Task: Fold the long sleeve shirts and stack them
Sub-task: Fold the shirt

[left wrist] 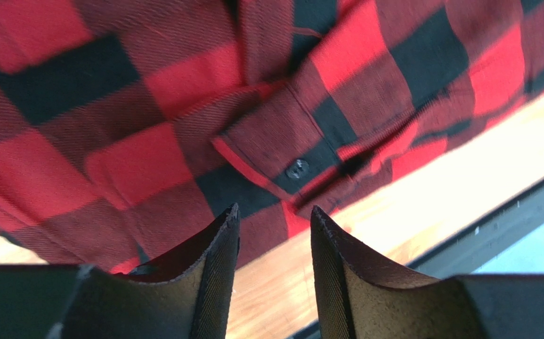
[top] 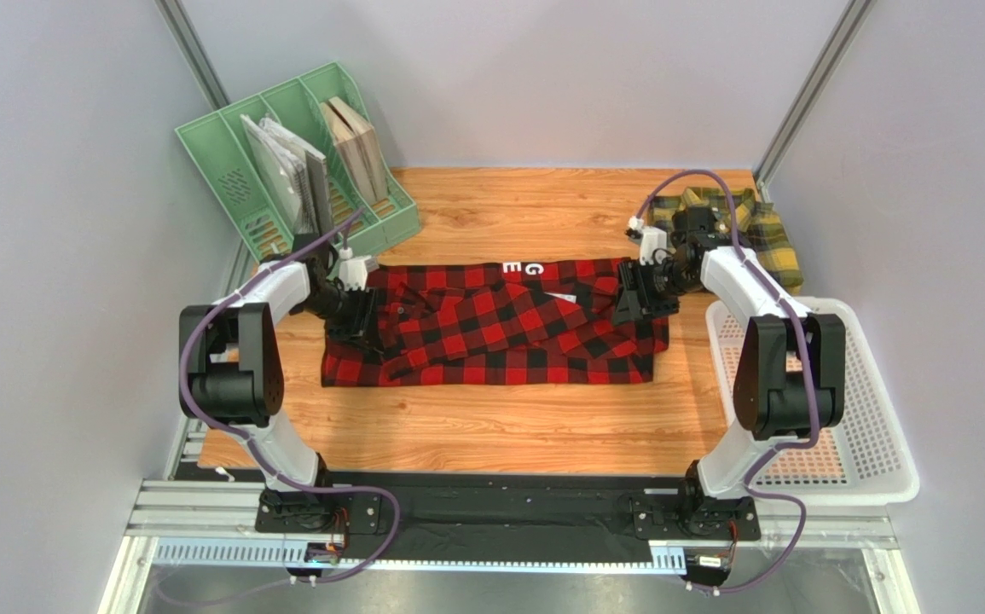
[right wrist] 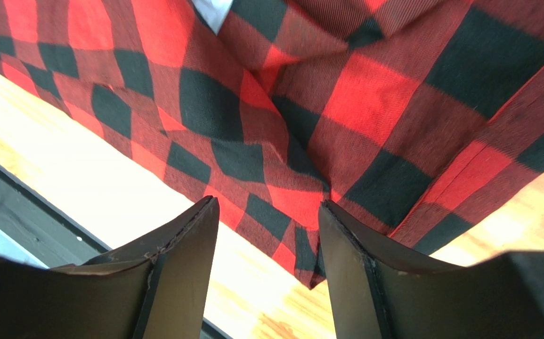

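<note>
The red-and-black check shirt [top: 497, 335] lies folded into a long band across the middle of the wooden table, white letters [top: 526, 269] showing at its far edge. My left gripper [top: 359, 315] hovers over the band's left end, open, with only cloth and bare wood between its fingers [left wrist: 218, 268]; a buttoned cuff [left wrist: 297, 168] lies just ahead. My right gripper [top: 633, 302] hangs over the right end, open [right wrist: 266, 205], and a corner of the shirt [right wrist: 303, 261] lies below, close to one finger. The yellow-and-green check shirt [top: 751, 233] sits folded at the back right.
A green file rack [top: 290, 151] holding books stands at the back left. A white mesh basket [top: 843, 422] sits off the table's right side. Bare wood [top: 485, 429] runs along the near edge, with a dark rail [left wrist: 508, 226] beyond it.
</note>
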Motion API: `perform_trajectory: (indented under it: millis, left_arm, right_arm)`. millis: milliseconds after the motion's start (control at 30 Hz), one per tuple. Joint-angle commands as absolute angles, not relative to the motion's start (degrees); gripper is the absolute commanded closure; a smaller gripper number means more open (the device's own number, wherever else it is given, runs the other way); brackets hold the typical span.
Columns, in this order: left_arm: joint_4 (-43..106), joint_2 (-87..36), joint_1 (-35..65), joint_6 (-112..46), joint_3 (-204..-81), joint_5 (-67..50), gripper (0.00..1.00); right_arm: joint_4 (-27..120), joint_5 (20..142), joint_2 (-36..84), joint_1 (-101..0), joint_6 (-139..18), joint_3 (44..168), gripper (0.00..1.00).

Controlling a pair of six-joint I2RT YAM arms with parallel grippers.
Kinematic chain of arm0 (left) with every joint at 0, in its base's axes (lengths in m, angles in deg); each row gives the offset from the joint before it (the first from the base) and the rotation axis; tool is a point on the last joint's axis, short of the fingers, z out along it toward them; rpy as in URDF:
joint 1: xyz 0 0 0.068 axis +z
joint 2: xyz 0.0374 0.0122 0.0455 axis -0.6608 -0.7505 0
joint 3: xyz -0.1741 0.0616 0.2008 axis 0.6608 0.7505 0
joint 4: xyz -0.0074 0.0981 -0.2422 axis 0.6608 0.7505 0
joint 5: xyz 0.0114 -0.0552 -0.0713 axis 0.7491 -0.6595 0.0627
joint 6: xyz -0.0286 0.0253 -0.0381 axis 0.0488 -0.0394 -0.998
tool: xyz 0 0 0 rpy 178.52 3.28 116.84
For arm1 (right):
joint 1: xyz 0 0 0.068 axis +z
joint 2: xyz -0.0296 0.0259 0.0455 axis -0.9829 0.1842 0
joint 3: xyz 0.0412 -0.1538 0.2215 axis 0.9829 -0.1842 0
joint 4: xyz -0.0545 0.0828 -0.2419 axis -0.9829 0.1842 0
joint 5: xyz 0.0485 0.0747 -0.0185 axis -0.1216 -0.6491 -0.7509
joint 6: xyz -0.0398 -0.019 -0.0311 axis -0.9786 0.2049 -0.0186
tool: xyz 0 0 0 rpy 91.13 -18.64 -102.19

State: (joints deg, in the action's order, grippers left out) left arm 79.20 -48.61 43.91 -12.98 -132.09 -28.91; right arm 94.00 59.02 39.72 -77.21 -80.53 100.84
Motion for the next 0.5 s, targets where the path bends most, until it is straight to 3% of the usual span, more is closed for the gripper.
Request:
perform_trajectory:
  millis: [0,300,467]
  left_arm:
    - [73.99,-46.90,44.70,-18.41,-131.45,-27.49,0.52]
    - [66.78,-48.40,44.70,-21.23,-129.07,-31.27,0.52]
    - [66.07,-49.10,44.70,-23.07,-129.68,-31.71,0.57]
  right_arm:
    - [94.69,59.91,38.83,-77.10,-81.91,99.97,0.41]
    - [95.04,60.79,39.89,-77.45,-82.44,99.70,0.41]
    - [95.30,60.61,40.77,-77.45,-82.44,100.32,0.41]
